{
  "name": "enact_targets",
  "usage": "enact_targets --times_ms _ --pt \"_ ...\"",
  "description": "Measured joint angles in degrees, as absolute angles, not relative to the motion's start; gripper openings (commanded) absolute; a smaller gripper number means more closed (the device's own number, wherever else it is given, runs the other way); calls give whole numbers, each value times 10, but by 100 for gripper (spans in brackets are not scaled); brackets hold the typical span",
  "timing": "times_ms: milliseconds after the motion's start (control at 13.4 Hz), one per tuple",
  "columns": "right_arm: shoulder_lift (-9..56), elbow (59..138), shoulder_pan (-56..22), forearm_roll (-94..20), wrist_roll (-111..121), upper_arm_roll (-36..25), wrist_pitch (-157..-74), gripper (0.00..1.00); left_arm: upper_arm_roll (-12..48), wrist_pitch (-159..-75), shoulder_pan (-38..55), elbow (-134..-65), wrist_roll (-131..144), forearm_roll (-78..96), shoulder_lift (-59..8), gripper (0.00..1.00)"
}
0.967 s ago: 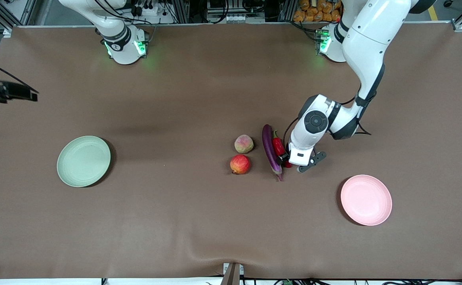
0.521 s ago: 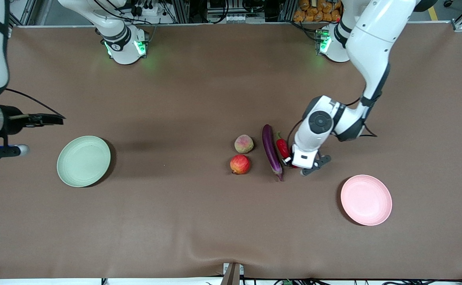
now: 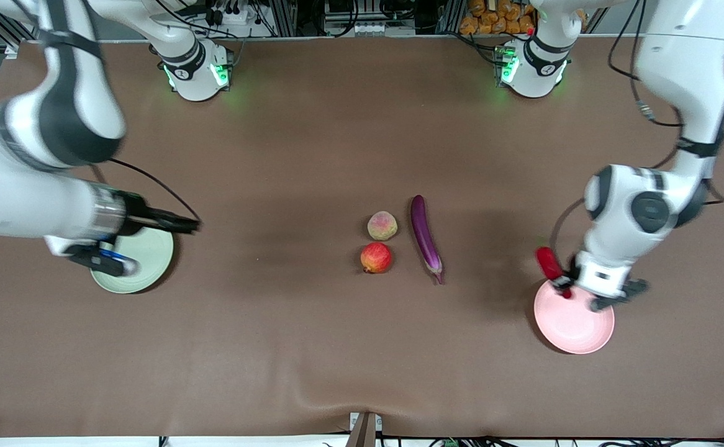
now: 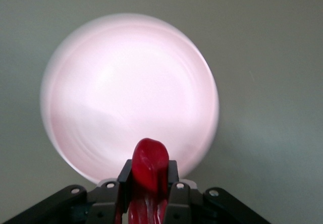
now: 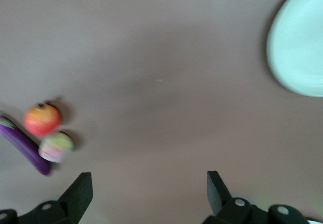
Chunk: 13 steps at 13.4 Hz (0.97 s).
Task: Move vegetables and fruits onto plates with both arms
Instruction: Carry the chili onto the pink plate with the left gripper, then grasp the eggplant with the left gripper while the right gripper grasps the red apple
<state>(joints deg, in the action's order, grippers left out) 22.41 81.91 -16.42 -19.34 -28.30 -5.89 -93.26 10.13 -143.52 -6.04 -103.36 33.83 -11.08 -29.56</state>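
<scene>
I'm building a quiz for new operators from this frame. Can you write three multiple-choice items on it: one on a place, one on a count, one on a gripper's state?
1. The left gripper is over:
A. the pink plate
B. the green plate
C. the eggplant

2. How many round fruits lie on the table?
A. one
B. two
C. three

3. The right gripper is:
A. shut on a fruit
B. shut on nothing
C. open

Answers:
1 A, its rim lies under it.
2 B, the red fruit and the yellow-green fruit.
3 C, the fingers stand apart, empty, while the left grips the chili pepper.
</scene>
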Motion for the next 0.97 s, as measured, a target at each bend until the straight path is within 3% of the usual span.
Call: enact_targets --times_ms 372,447,521,595,670,967 --pt "304 821 -309 -202 -494 -57 -1131 100 101 -1403 -91 -893 336 -111 -392 0" --pt "323 822 -334 -202 -530 -57 -1171 100 101 -1403 -95 -872 336 -111 -414 7" --pt "344 822 -357 -202 -564 -57 -1209 100 101 -1403 -101 -853 335 -111 -435 44" --pt "367 822 -379 -202 -593 -57 -1249 100 101 -1404 -106 -837 333 -111 -450 89" --pt "395 821 -400 -202 -622 -57 -1306 100 101 -1404 -110 -825 329 -111 -462 100" --pt "449 811 -426 -202 -668 -58 -1412 100 117 -1394 -109 -809 319 -111 -459 100"
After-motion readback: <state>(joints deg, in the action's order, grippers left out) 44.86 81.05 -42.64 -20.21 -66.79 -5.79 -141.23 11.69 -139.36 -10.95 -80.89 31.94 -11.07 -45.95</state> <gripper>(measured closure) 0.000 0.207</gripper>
